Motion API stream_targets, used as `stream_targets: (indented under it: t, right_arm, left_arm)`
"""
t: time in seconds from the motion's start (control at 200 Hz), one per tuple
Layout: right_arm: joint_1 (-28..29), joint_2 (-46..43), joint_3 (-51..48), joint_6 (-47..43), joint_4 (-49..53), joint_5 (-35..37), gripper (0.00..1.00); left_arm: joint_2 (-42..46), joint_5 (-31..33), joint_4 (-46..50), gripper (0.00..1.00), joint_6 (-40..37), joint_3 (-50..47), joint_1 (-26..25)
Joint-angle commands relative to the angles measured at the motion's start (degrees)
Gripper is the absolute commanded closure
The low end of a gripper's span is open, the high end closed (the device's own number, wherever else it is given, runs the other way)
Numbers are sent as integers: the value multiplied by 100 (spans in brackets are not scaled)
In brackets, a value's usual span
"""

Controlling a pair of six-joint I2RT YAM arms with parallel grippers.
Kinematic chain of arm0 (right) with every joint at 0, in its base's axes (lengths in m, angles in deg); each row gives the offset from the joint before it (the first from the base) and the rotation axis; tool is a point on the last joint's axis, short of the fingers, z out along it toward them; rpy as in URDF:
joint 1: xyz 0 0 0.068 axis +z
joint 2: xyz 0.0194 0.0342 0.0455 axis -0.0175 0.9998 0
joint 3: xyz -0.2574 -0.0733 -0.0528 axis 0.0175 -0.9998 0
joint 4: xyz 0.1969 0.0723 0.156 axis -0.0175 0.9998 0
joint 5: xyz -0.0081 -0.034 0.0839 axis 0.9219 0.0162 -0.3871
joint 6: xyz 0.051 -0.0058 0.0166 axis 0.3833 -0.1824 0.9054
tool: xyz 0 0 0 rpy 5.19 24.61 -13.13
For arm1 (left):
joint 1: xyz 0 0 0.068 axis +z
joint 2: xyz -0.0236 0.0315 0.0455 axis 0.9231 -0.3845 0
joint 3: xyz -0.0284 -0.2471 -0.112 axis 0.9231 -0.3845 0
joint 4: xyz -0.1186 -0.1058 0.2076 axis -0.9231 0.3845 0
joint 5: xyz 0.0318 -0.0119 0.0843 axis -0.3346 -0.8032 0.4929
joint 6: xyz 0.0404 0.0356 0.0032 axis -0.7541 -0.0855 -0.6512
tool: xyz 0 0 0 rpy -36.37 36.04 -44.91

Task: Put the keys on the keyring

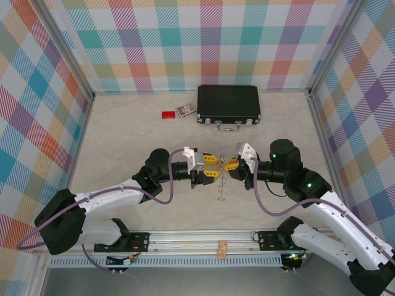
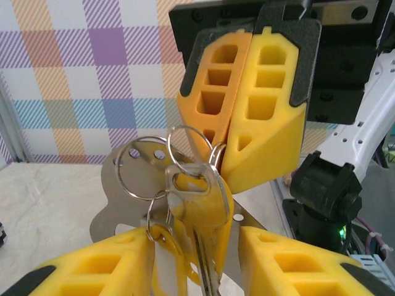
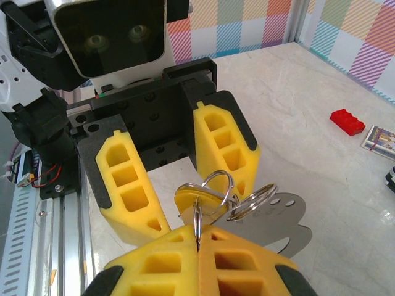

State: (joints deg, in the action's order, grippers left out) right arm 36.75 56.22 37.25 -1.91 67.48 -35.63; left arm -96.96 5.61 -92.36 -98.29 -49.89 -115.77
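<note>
Both grippers meet above the table's middle. My right gripper (image 1: 229,165) (image 3: 199,237) is shut, pinching a wire ring of the keyring (image 3: 217,185). On the same bunch hang more split rings (image 2: 139,172) and a flat silver plate (image 3: 281,219) with holes. A key with a yellow head (image 2: 200,203) (image 3: 196,198) dangles from the rings, blade pointing down. My left gripper (image 1: 208,171) (image 2: 200,246) is open, its yellow fingers (image 2: 92,265) standing either side of that key. A small ring with a pale tag (image 2: 162,259) hangs by the left finger. The bunch droops below both grippers (image 1: 220,188).
A black case (image 1: 228,103) with a silver handle (image 1: 228,127) lies at the back. Left of it sit a small red block (image 1: 168,115) (image 3: 347,121) and a small printed card (image 1: 186,110). The arms' base rail (image 1: 185,237) runs along the near edge, with plaid walls around.
</note>
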Motion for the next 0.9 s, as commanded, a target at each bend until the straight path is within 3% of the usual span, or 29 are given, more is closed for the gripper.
stream_targets:
  t: [0.0, 0.555, 0.895]
  right_arm:
    - [-49, -83, 81, 83, -134, -144, 100]
    - [-66, -118, -25, 171, -168, -132, 100]
    - [-76, -149, -60, 233, -256, -150, 100]
  left_arm:
    - [17, 186, 200, 62, -255, 254, -127]
    - [468, 929, 260, 73, -386, 79, -171]
    - [340, 499, 240, 80, -461, 106, -164]
